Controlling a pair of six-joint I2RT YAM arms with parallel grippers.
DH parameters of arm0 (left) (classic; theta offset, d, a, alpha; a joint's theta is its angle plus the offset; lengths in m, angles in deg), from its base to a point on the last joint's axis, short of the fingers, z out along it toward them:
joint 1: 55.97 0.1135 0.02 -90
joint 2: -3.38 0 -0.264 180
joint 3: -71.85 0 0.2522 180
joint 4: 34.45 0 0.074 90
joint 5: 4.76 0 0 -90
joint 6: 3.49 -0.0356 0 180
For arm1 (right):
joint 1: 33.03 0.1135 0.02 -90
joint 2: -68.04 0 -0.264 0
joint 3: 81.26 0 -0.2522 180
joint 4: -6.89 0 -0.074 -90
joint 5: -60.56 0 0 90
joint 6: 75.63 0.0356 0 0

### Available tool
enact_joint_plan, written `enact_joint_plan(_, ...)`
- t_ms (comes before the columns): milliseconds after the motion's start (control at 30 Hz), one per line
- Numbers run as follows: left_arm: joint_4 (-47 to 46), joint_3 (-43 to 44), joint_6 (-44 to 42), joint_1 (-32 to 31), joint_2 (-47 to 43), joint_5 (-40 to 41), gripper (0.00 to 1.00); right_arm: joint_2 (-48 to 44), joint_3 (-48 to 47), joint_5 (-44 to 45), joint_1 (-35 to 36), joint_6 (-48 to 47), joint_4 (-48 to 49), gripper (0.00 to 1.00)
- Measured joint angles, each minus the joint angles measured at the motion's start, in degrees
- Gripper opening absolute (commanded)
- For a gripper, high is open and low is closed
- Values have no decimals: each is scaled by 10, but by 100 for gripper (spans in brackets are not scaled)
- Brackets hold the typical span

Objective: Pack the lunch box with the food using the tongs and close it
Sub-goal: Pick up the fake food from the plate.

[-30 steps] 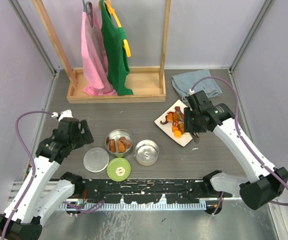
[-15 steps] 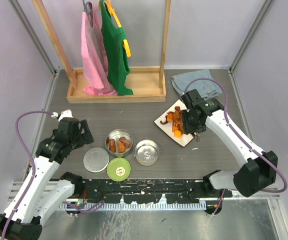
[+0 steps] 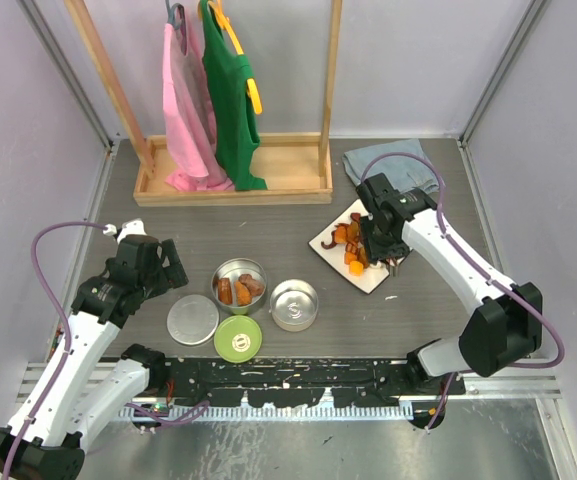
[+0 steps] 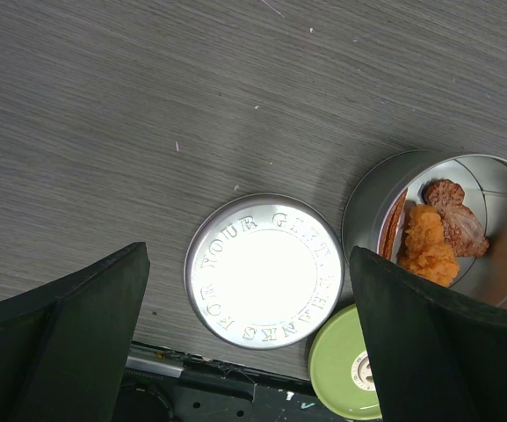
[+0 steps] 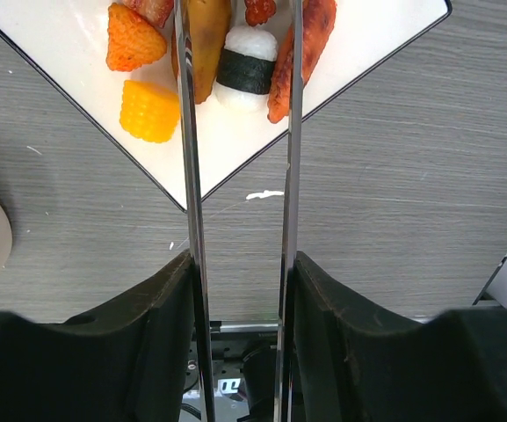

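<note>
Two arms of the tongs, pinched by the right claw, flank a rice roll on the plate toward the desk's right edge; a weak squeeze could drop it short of the open tin, while the left claw hangs spread.

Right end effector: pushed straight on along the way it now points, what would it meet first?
The right end effector grips the tongs, whose arms reach ahead over the white plate. Going on, they would probably first meet the food there, the rice roll between them; depth is unclear.
</note>
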Motion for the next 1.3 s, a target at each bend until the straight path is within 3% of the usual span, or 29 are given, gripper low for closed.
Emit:
enact_joint_plan(267,0,0,0,0,2,0,98,8,-2,-6,0,-10,0,48)
enact_joint_plan(567,0,0,0,0,4,-1,98,8,-2,-33,0,-10,3,39)
enact_joint_plan(833,0,0,0,0,4,-2,98,8,-2,-43,-1,-5,3,48)
enact_joint_plan(1033,0,0,0,0,4,-2,98,8,7,-49,-1,1,5,48)
enact_joint_plan(1300,0,0,0,0,7,-6,98,16,9,-51,-1,5,9,34)
